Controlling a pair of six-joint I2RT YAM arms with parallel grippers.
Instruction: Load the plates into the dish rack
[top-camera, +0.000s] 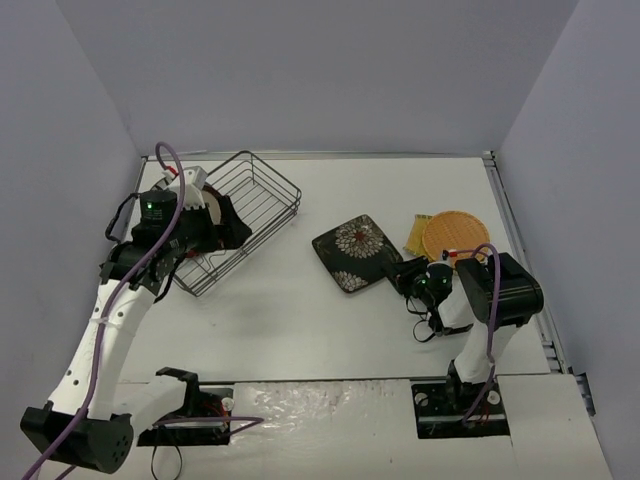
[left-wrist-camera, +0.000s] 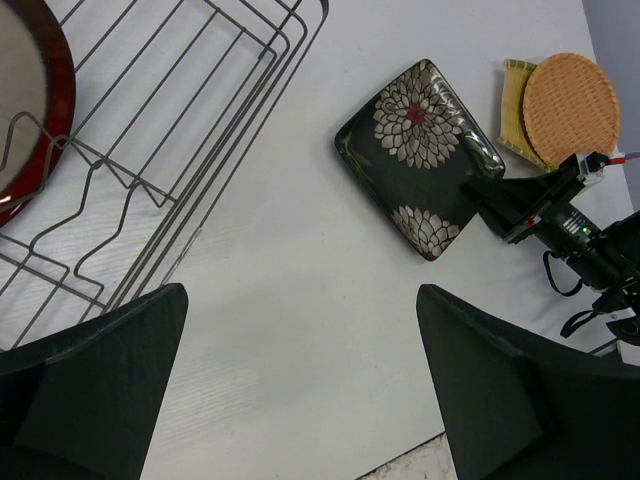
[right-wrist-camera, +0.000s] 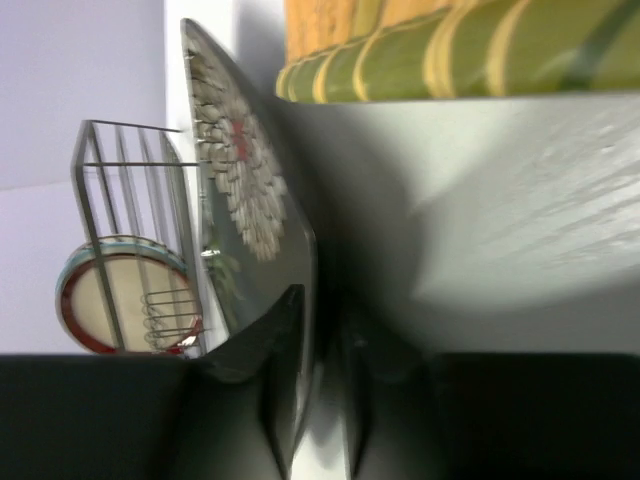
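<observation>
Right gripper (top-camera: 403, 272) is pinched on the right rim of the dark square plate (top-camera: 352, 250), which sits diagonal, mid-table. Dish rack (top-camera: 255, 195) is well left of it, so the left arm is nearer; left gripper (left-wrist-camera: 300, 380) gapes empty at its edge. Plates visible: four. That is the square one, red-rimmed and teal-rimmed plates racked, and orange-tan plate (top-camera: 455, 236) beside the right arm. One rack.

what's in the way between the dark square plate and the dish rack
Nothing visible lies on the table between the dark square plate and the dish rack. The left gripper hangs open above the rack's near side, which could crowd loading.
</observation>
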